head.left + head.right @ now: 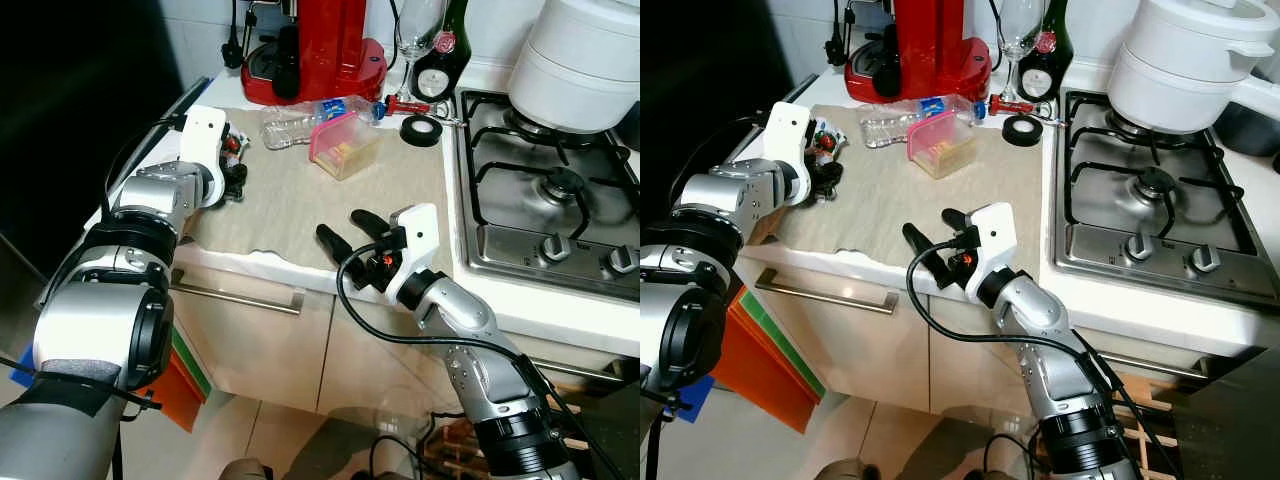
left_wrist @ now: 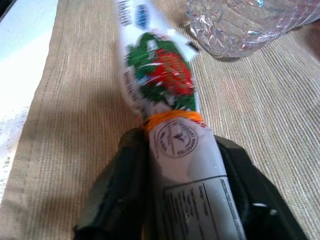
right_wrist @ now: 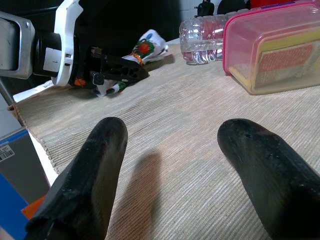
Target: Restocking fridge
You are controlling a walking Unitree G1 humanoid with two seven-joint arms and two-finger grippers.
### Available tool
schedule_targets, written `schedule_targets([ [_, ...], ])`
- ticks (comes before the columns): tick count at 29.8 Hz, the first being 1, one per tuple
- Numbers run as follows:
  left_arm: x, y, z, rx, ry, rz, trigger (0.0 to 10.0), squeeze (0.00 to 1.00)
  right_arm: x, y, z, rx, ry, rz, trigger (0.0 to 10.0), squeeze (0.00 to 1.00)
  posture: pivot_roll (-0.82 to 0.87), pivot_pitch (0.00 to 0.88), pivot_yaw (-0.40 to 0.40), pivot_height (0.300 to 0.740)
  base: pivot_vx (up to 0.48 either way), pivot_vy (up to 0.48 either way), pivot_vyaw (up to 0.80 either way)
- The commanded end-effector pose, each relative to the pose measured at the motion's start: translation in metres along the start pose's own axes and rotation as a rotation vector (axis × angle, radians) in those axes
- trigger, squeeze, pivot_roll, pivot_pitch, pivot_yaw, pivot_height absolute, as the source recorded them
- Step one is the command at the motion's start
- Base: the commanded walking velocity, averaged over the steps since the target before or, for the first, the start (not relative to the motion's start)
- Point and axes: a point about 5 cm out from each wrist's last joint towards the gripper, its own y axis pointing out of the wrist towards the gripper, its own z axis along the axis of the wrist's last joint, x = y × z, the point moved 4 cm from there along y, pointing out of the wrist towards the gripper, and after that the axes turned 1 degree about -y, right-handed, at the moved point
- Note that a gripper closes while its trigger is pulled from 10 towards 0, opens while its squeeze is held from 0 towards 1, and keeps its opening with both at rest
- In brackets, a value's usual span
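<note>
The food packet (image 2: 172, 125) lies on the beige mat (image 1: 290, 210), near the plastic bottle (image 1: 295, 125); my left gripper (image 2: 182, 200) is clamped around it. My right gripper (image 3: 175, 170) hovers spread wide, holding nothing.

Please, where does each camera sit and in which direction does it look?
Eye views: on the head, looking down at the counter mat; both arms show.
Left wrist view: along the left end effector, shut on a printed packet.
Right wrist view: along the open right end effector.
Shared: the plastic bottle.
</note>
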Motion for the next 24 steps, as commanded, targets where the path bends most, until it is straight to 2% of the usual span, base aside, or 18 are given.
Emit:
schedule_targets([
  [1,0.005,0.004,-0.025,-0.089,0.002,-0.020,0.0,0.00,0.000,-0.003,-0.011,-0.040,0.017,-0.012,10.0,0.00,-0.02,0.059,-0.020,0.740,0.000,0.000,0.00],
  [11,0.004,0.004,-0.023,-0.069,0.043,-0.010,0.0,0.00,0.000,-0.003,-0.011,-0.041,0.017,-0.013,10.0,0.00,-0.02,0.061,-0.021,0.740,0.000,0.000,0.00],
  [17,0.003,0.003,-0.010,-0.012,0.047,0.001,0.0,0.00,0.000,-0.003,-0.011,-0.040,0.018,-0.012,10.0,0.00,-0.02,0.060,-0.024,0.740,0.000,0.000,0.00],
  [20,0.002,0.001,0.001,0.038,0.049,0.005,0.0,0.00,0.000,-0.003,-0.011,-0.041,0.017,-0.010,10.0,0.00,-0.02,0.059,-0.026,0.740,0.000,0.000,0.00],
  [24,0.001,-0.005,0.031,0.170,0.058,0.014,0.0,0.00,0.001,-0.003,-0.011,-0.042,0.016,-0.011,10.0,0.00,-0.02,0.058,-0.027,0.740,0.000,0.000,0.00],
])
